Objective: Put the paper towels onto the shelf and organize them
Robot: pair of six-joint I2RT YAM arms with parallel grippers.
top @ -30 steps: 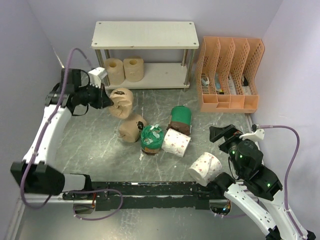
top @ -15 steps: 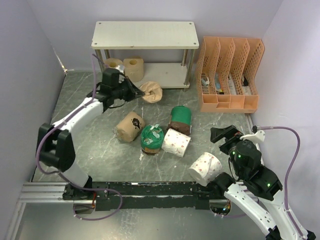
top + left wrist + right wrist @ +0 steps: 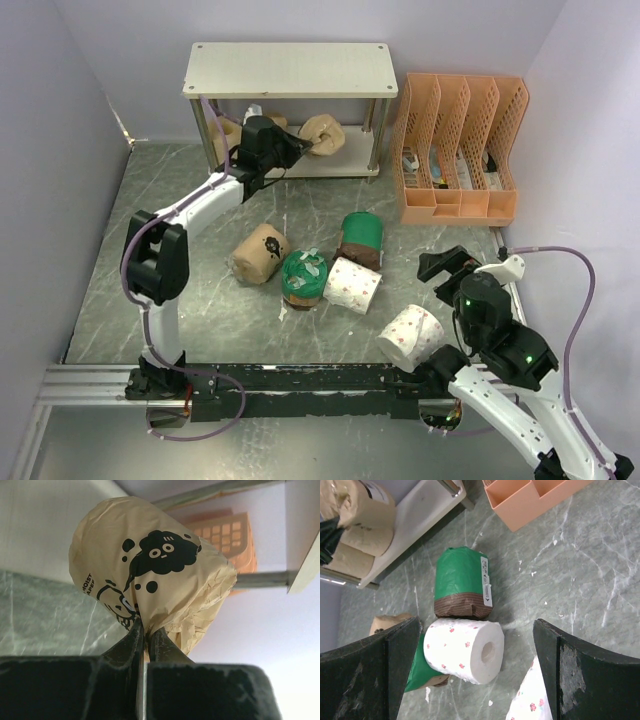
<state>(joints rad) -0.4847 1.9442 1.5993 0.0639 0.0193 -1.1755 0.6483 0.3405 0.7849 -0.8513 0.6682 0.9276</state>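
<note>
Now left tool [image 3: 146, 628] pinches one labelled roll [image 3: 150, 565] — right tool [image 3: 476, 622] gaping, empty — five floor rolls [image 3: 352, 285].

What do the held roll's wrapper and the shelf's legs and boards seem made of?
Roll: tan paper wrapper, matte, with black print; it is creased and crumpled where the left gripper pinches it. Shelf legs: probably metal, silvery smooth tubes. Boards: off-white, matte; laminate or painted wood, cannot tell.
</note>
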